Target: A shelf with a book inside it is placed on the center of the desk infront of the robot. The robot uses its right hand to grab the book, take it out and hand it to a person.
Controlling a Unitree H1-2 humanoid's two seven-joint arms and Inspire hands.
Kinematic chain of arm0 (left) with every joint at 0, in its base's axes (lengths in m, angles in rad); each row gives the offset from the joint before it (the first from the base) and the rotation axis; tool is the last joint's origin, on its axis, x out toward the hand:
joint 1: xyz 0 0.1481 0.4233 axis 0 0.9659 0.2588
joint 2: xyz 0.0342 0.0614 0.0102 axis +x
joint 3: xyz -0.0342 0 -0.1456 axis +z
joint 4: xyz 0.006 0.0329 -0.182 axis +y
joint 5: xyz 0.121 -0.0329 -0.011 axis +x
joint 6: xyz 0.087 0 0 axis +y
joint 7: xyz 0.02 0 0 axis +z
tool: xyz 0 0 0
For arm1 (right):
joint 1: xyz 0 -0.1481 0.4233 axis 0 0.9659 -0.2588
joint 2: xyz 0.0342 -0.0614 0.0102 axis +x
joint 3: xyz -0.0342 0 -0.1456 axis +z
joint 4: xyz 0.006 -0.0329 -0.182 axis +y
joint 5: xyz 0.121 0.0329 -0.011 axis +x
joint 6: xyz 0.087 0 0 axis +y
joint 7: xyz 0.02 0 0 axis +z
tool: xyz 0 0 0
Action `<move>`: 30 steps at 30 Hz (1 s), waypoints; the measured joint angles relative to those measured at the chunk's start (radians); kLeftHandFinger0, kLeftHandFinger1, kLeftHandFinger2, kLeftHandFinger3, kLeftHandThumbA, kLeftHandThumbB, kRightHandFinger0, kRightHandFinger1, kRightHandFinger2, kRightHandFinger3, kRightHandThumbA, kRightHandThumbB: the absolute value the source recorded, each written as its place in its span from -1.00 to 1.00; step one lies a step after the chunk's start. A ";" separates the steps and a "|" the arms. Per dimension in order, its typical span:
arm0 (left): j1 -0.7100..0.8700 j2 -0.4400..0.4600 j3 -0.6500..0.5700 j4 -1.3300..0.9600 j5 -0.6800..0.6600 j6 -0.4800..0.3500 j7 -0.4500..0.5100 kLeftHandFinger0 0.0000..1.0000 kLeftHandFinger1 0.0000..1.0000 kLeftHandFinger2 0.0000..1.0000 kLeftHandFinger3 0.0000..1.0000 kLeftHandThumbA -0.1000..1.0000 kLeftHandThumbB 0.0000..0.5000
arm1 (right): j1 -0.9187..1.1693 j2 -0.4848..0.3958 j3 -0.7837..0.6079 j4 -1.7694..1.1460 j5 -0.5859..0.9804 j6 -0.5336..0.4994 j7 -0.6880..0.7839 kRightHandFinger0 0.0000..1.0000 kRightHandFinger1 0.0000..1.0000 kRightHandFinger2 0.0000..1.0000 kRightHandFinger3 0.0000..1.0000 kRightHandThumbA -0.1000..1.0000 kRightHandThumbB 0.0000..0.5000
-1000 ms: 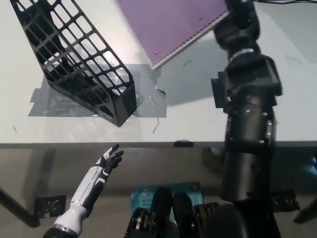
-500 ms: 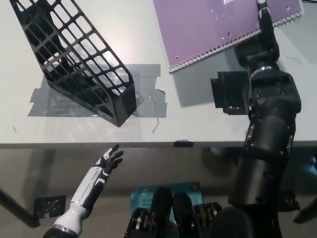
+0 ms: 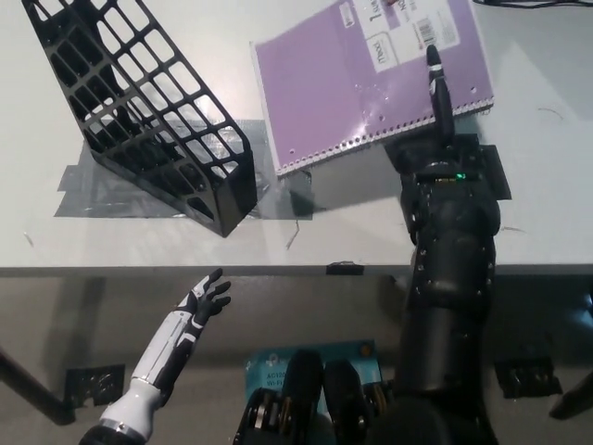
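Black lattice plastic makes up the shelf (image 3: 139, 111), which stands taped to the grey desk (image 3: 547, 185) with nothing in it. Out beside it, the purple spiral-bound book (image 3: 361, 79) is gripped in the black right hand (image 3: 437, 93), cover up, wire binding toward the robot. Below the desk edge the white left hand (image 3: 199, 311) rests with fingers spread.
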 measured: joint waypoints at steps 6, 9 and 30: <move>-0.001 0.005 0.000 0.000 -0.002 0.000 0.000 0.93 0.80 0.89 1.00 1.00 -0.24 | -0.012 -0.004 0.026 -0.002 0.000 -0.033 -0.025 -1.00 -1.00 -0.29 0.55 0.78 -1.00; -0.001 0.006 0.000 0.000 -0.002 0.000 0.000 0.92 0.80 0.89 1.00 1.00 -0.25 | -0.011 -0.004 0.039 0.002 0.000 -0.051 -0.025 -1.00 -1.00 -0.27 0.60 0.73 -1.00; -0.004 0.006 -0.001 0.001 0.000 0.003 0.000 0.95 0.81 0.87 1.00 1.00 -0.19 | 0.207 -0.085 0.355 -0.191 -0.025 -0.053 0.207 1.00 1.00 1.00 1.00 1.00 1.00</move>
